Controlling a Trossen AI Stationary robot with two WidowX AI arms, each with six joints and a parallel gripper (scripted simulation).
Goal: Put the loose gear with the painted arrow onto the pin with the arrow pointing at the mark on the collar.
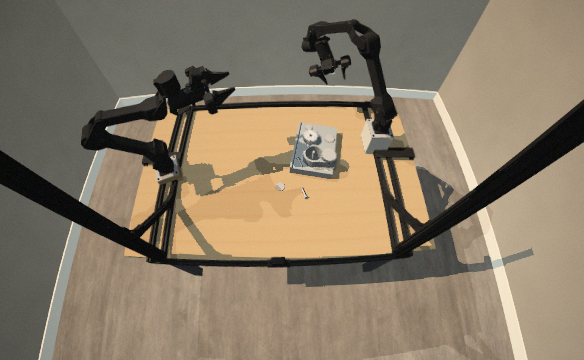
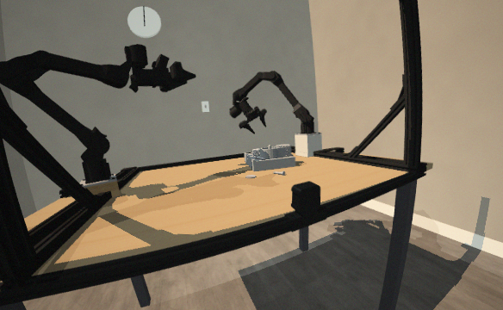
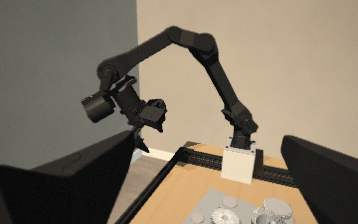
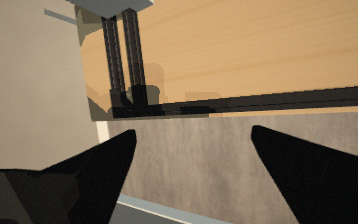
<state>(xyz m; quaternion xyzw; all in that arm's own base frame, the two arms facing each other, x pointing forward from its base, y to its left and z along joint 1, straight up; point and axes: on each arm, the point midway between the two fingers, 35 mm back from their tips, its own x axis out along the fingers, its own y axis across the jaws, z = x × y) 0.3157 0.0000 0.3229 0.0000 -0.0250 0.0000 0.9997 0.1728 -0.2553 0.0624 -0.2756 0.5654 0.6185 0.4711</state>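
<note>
The loose gear (image 1: 280, 186) is a small pale disc lying flat on the wooden table in front of the grey fixture plate (image 1: 314, 150); it also shows in the exterior view (image 2: 251, 176). Its arrow is too small to make out. The plate carries a toothed gear (image 1: 311, 135), a dark ring (image 1: 314, 154) and small round posts (image 1: 329, 138); I cannot tell which one is the pin with the collar. My left gripper (image 1: 222, 85) is open and empty, high over the table's far left corner. My right gripper (image 1: 329, 67) is open and empty, high beyond the far edge.
A small grey bolt-like part (image 1: 304, 193) lies just right of the loose gear. A black frame rail (image 1: 277, 105) rims the table. The right arm's white base block (image 1: 376, 137) stands right of the plate. The left wrist view shows the plate's edge (image 3: 245, 212).
</note>
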